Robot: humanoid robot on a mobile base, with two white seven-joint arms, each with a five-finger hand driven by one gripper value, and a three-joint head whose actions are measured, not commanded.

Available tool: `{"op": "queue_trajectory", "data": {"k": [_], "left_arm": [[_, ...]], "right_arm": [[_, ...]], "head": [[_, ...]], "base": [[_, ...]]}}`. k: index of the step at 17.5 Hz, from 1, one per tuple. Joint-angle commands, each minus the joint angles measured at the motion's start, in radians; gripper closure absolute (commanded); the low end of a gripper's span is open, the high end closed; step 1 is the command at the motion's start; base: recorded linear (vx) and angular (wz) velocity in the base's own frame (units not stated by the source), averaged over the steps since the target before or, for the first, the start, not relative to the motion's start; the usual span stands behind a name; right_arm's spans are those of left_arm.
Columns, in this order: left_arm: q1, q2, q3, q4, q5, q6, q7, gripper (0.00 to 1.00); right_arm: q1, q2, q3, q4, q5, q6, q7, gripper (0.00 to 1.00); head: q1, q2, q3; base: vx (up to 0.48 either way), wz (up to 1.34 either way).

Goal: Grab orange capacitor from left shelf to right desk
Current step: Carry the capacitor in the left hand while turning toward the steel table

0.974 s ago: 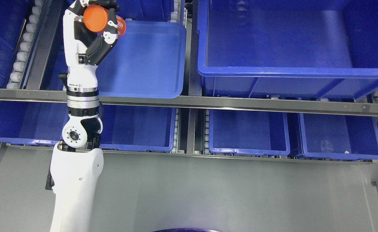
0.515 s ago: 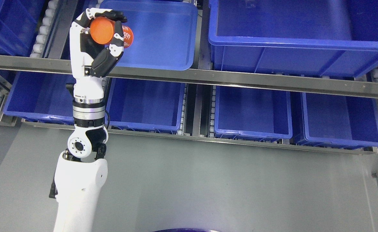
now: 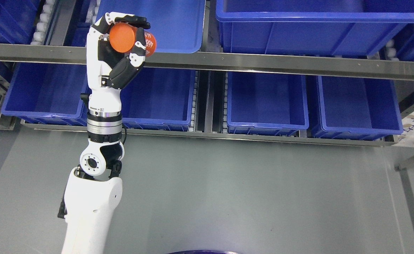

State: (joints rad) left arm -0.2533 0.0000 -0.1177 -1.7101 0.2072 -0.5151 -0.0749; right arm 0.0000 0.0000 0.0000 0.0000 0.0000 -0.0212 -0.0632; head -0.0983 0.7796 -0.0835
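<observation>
The orange capacitor [image 3: 126,37] is held in the left hand [image 3: 117,53], raised in front of the shelf rail [image 3: 263,63]. The fingers [image 3: 136,53] are curled round the can: one black-tipped finger is laid over its top, the others are wrapped under its right side, and its flat orange end is turned toward the camera. White print is seen on its side but cannot be read fully. The can is seen in front of the edge of a blue tray [image 3: 171,28] on the upper shelf level, clear of the bins [image 3: 267,102] below. The right hand is not in view, and neither is the counter named in the task.

The capacitor is judged to be lifted and on its way out of the shelf, with the carry to the right left to do.

Several risks are judged from here. The can is smooth and round, and much of it stands out beyond the fingers; it could be rolled out of the grasp by a quick swing or a jolt from the base. Should it slip, it would probably drop into a lower bin or onto the grey floor [image 3: 245,194]. The rail lies just behind the hand, so the knuckles or the can could be knocked against it if the arm were turned rightward before being drawn well back.
</observation>
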Motion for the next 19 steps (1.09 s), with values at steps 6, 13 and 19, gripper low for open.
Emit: {"op": "queue_trajectory", "data": {"k": [6, 13, 19], "left_arm": [[0.002, 0.017, -0.06, -0.01, 0.005, 0.0, 0.001, 0.97], [-0.015, 0.017, -0.154, -0.01, 0.012, 0.0, 0.001, 0.97], [-0.046, 0.017, -0.234, 0.0, 0.037, 0.042, 0.0, 0.97]], "right_arm": [[0.003, -0.017, -0.017, -0.017, 0.003, 0.0, 0.0, 0.0], [0.003, -0.017, -0.017, -0.017, 0.003, 0.0, 0.0, 0.0], [0.003, -0.017, -0.017, -0.017, 0.003, 0.0, 0.0, 0.0]], "head": [[0.0, 0.0, 0.0], [0.0, 0.0, 0.0], [0.0, 0.0, 0.0]], "base": [[-0.072, -0.33], [0.029, -0.37], [0.079, -0.66]]}}
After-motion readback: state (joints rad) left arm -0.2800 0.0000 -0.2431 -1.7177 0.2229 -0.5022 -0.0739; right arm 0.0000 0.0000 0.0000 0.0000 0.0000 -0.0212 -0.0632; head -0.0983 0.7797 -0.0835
